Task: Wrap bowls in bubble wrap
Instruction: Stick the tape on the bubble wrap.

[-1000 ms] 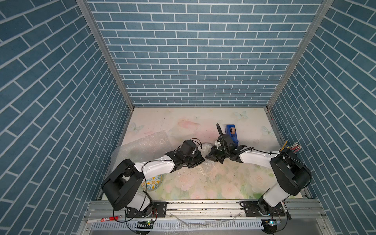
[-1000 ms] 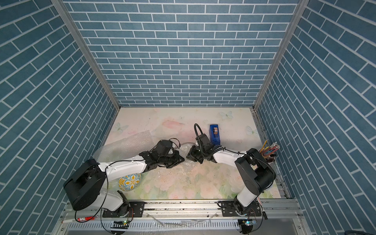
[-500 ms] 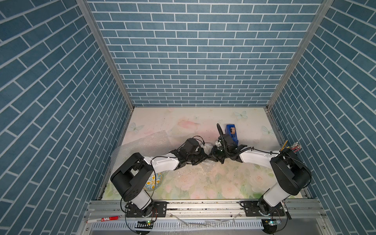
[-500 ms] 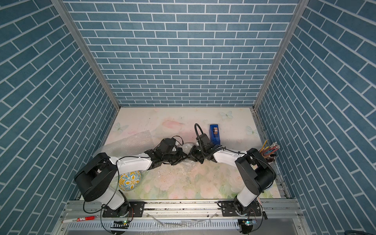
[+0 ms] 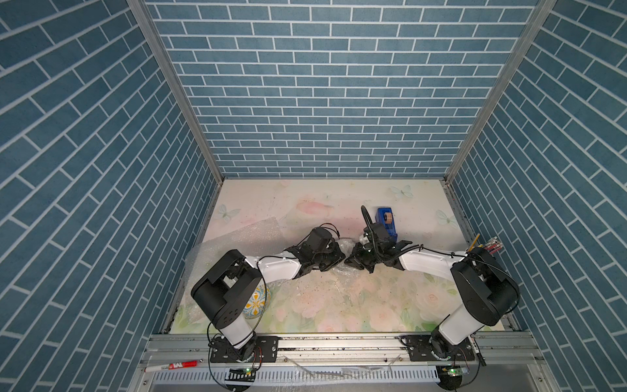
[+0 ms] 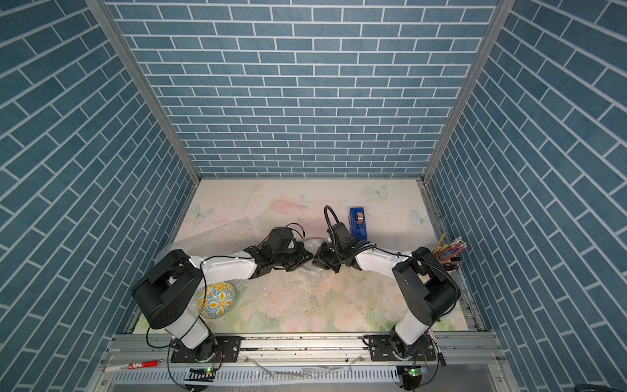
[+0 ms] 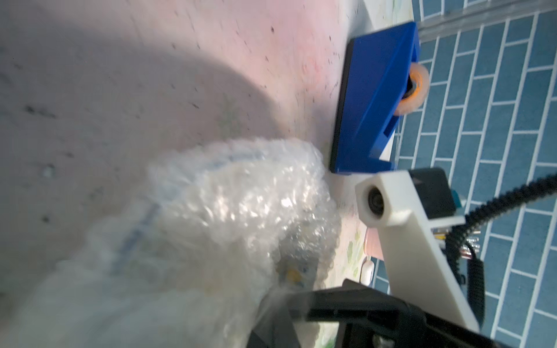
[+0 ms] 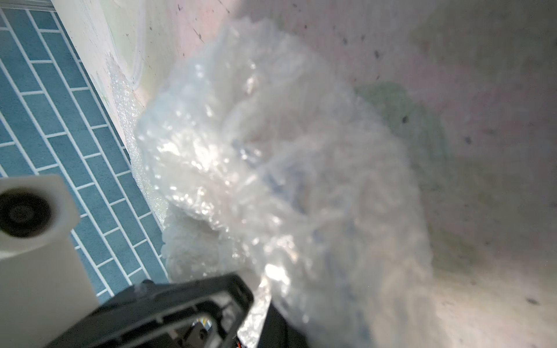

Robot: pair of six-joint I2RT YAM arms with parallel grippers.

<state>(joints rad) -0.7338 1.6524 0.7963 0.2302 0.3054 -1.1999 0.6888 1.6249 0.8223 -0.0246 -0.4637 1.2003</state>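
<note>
Centre frame in both top views: clenched on the crumpled bubble-wrap bundle [image 5: 346, 243] from the left with the left tool [image 5: 340, 260], and from the right with the right tool [image 5: 349, 263]. Rests on the floral surface [image 5: 339, 305], near the blue tape dispenser [image 5: 386, 220]. Shows faint blue and yellow through the plastic. Lower left, beside the left arm's base: yellow-and-blue bowl [image 6: 217, 300], bare. Just above it, a flat bubble-wrap sheet [image 5: 237, 241].

A robot lab test booth: brick-print panel walls [image 5: 332, 101], aluminium rail [image 5: 339, 348], floral tabletop [image 5: 339, 305]
</note>
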